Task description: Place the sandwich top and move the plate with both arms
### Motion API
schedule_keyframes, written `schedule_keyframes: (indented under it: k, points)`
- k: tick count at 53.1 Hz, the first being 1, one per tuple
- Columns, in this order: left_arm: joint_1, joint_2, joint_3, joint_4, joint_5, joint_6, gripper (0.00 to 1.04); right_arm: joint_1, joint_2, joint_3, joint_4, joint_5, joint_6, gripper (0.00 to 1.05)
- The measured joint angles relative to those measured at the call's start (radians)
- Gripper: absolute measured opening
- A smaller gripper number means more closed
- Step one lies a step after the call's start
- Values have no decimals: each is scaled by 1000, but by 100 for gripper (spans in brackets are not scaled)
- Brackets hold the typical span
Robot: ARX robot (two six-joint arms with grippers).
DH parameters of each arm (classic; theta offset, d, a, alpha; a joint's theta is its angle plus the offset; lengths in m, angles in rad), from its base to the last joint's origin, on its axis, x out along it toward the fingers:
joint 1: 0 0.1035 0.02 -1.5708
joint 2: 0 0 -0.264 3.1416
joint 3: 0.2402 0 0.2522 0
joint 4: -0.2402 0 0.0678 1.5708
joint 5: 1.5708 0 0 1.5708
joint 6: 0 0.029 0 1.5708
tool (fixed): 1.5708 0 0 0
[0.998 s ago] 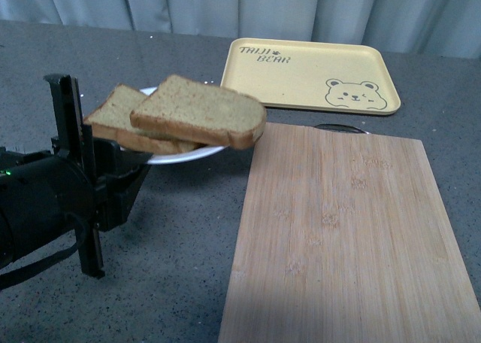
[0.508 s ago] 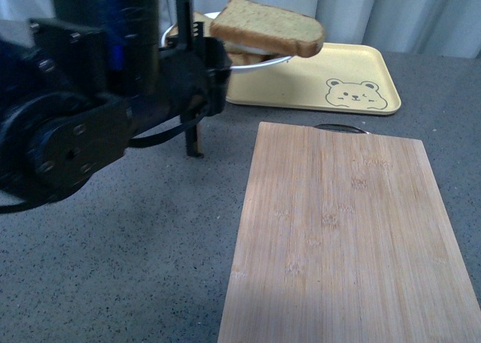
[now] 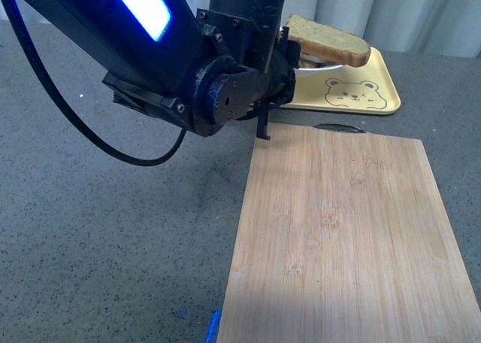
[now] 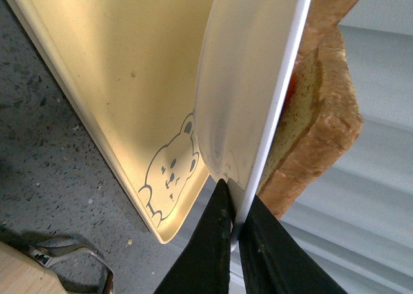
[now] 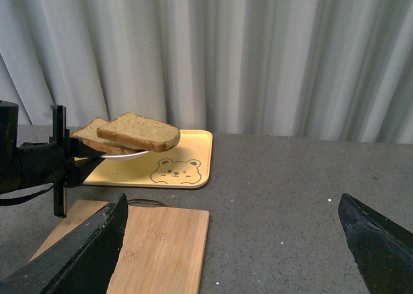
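A grey speckled tabletop [image 3: 113,230] runs back to pale pleated curtains [image 5: 258,49]. On it lie a rectangular yellow tray with a bear drawing [image 3: 353,95] and, nearer, a bamboo cutting board [image 3: 346,230].

The left gripper [image 4: 235,198] pinches the rim of the small round white glossy plate [image 4: 245,81], one black finger above the rim and one below. It holds the plate in the air above the tray. The sandwich top [image 3: 328,40], a thick tan-brown speckled slice with a darker crust, lies on a second bread slice [image 5: 87,134] on that plate and overhangs its far edge. The right gripper [image 5: 232,200] is spread wide with nothing in it, well apart from the plate.

The step looks like setting the plate down on the tray. With only one edge gripped and the top slice loose, the plate is best kept level and lowered slowly. The gripper should probably let go only once the base sits flat.
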Motion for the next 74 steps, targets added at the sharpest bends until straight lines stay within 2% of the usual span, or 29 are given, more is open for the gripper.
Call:
schedule_keyframes:
  k: [20, 24, 38, 45, 50, 52, 53, 55, 58, 59, 62, 65, 68, 74]
  points:
    - [-47, 19, 69, -239, -11, 32, 4, 0, 0, 0, 0, 0, 0, 95]
    - [-48, 12, 59, -248, -10, 45, 19, 0, 0, 0, 0, 0, 0, 95]
    - [-53, -106, -40, -304, -10, 140, 56, 0, 0, 0, 0, 0, 0, 95]
    - [-68, -214, -128, -336, -29, 291, 76, 0, 0, 0, 0, 0, 0, 95]
    - [-87, -305, -219, -338, -105, 486, 90, 0, 0, 0, 0, 0, 0, 95]
    - [-94, -328, -294, -183, -242, 648, 84, 0, 0, 0, 0, 0, 0, 95]
    - [-95, -332, -315, -130, -261, 671, 82, 0, 0, 0, 0, 0, 0, 95]
    - [-95, -352, -407, 72, -383, 879, 75, 0, 0, 0, 0, -1, -1, 95]
    - [-82, -382, -513, 244, -439, 1035, 68, 0, 0, 0, 0, 0, 0, 95]
    - [-71, -399, -563, 316, -449, 1140, 65, 0, 0, 0, 0, 0, -1, 95]
    - [-24, -467, -700, 481, -442, 1335, 54, 0, 0, 0, 0, 0, 0, 95]
    - [25, -547, -810, 571, -418, 1484, 43, 0, 0, 0, 0, 2, 0, 95]
    - [79, -650, -932, 609, -375, 1573, 29, 0, 0, 0, 0, 1, 0, 95]
    - [142, -767, -1087, 617, -307, 1626, 7, 0, 0, 0, 0, -1, -1, 95]
